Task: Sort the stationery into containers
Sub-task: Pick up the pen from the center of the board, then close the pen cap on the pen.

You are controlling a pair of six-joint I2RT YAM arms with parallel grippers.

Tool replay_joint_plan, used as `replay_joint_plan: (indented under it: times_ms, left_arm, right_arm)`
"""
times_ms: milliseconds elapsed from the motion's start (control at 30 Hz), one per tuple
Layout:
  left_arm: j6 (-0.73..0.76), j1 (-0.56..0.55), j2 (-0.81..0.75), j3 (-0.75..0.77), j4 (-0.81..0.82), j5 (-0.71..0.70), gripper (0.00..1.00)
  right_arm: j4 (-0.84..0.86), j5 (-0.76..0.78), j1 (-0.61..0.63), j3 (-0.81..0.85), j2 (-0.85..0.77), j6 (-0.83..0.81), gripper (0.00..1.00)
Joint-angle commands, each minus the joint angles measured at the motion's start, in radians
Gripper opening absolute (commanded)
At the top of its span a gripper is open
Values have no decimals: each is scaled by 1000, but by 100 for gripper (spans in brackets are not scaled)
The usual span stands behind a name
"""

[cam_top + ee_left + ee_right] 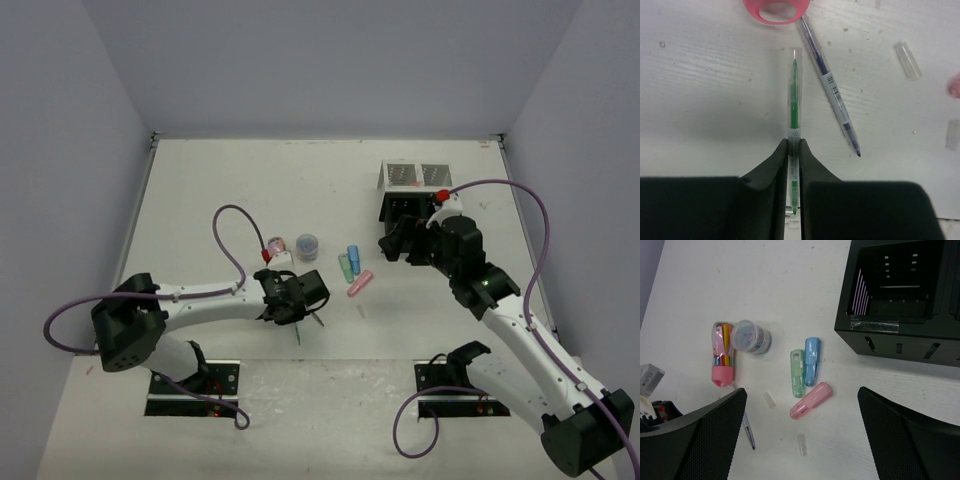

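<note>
- Two sets of jaws are mine: the left jaws are pinched shut on a thin green pen [795,107], which sticks out straight ahead.
- Just right of it lies a dark blue pen [832,92], slanted.
- The right jaws gape wide, holding nothing.
- Ahead between them, on the counter [790,285], lie a green marker [797,372], a blue marker [812,360] and a pink marker [811,401]. The black box [900,305] stands ahead-right.
</note>
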Motion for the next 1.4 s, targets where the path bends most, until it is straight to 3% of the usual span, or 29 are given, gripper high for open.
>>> replay_joint_plan:
  times_ms: [0,133,267,400,567,667,1067,1367]
  left_arm:
    - [58,3,-128,-19,17,-49,0]
    - [126,2,-225,-27,39,-68,0]
    - [296,2,-445,-19,80,-144,0]
    - [475,3,-595,39,103,-240,0]
    - [598,3,-723,144,43,-387,0]
    - [690,3,-779,143,35,-392,0]
    - [638,3,-929,58,-46,-430,0]
    - [643,3,-932,59,-59,-438,0]
  right_arm:
    - [43,-23,3,-9,10,-14,93]
    - [33,-29,2,2,50,-11,89]
    - [-48,-95,17,75,148,-36,80]
    - [-208,-18,118,149,243,-16,74]
    - [-282,75,252,131,318,67,71]
    - [-312,98,304,123,372,89,63]
    - [-330,138,422,181,648,113,46]
    - [-289,123,435,199,707,103,41]
